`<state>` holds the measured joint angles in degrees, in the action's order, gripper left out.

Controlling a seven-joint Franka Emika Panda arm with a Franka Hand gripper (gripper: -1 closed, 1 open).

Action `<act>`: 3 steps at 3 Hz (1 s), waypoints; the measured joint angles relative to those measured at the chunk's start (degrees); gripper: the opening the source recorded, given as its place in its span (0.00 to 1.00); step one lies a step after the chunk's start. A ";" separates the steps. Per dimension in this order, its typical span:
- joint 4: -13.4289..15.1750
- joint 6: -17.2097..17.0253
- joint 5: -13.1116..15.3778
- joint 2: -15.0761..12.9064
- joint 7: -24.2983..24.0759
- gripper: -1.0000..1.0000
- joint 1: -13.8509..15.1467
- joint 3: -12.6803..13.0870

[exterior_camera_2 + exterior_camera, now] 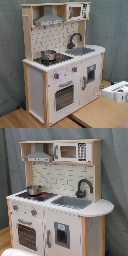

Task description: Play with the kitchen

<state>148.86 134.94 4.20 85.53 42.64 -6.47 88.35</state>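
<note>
The kitchen [52,203] looks rigid and heavy; you'd best grip its oven handle [65,84]. Hand [116,93] state: cannot tell.

A staged test room, not a home: a toy kitchen [55,203] stands alone before a grey curtain [117,168] on wooden tabletops [100,112].

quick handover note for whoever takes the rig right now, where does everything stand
End effector: not in either exterior view; only a white part shows at the second exterior view's right edge, so its state is unknown.
Kitchen: upright, oven door shut.
Pot sits on the stovetop; sink looks empty; faucet is behind it.
Done: nothing visibly moved.
Left: all of the play.
</note>
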 joint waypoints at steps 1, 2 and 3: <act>-0.75 1.38 0.00 0.10 -5.63 1.00 0.05 0.14; -0.77 3.79 0.00 0.14 -9.82 1.00 2.45 2.07; -1.87 7.15 0.00 0.25 -11.33 1.00 7.24 1.82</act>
<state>146.98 142.09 4.20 85.78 31.30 0.77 90.18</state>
